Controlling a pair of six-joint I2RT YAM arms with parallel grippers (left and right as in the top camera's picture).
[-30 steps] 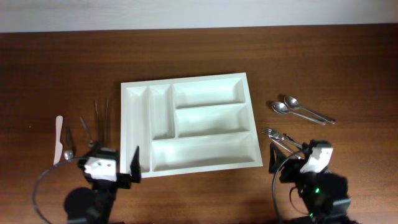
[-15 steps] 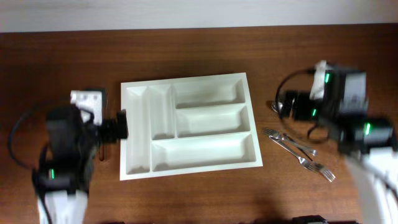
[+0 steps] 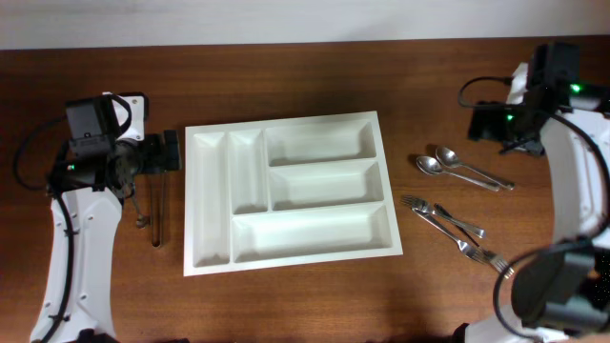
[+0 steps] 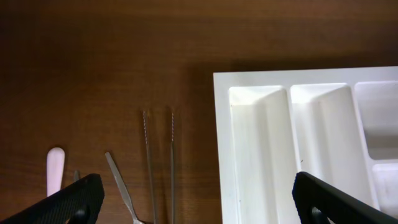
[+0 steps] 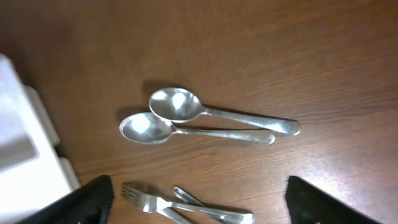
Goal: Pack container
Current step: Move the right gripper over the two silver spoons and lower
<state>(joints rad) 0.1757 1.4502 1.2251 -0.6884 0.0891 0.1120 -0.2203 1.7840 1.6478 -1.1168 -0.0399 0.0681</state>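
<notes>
**Both arms moved out over the cutlery; nothing packed yet**

The large white rectangular plastic cutlery tray [image 3: 324, 181] lies in the middle of the brown wooden surface [image 3: 286, 76], where it lay a second ago. All five of its compartments are seen to be bare. What has changed is the arms. A second ago both were held at the near edge. Now each has been swung out and away to its own side of the tray.

The left hand [image 3: 170, 152] is held just left of the tray's far-left corner, above two thin metal sticks [image 4: 160, 162]. A slim metal utensil [image 4: 121, 186] and a white rounded handle [image 4: 55, 171] lie further left. Its fingers are spread wide and nothing is held.

The right hand [image 3: 484, 124] is held at the far right, well apart from the tray and just beyond the pair of steel spoons [image 3: 457, 167]. The three steel forks [image 3: 453, 229] lie nearer. Its fingers are seen wide apart too, and empty.

None of the cutlery is seen to have been shifted. The task is therefore judged to be at its start: approach positions have been taken, and first picks are most likely to be made from the sticks and the spoons.
</notes>
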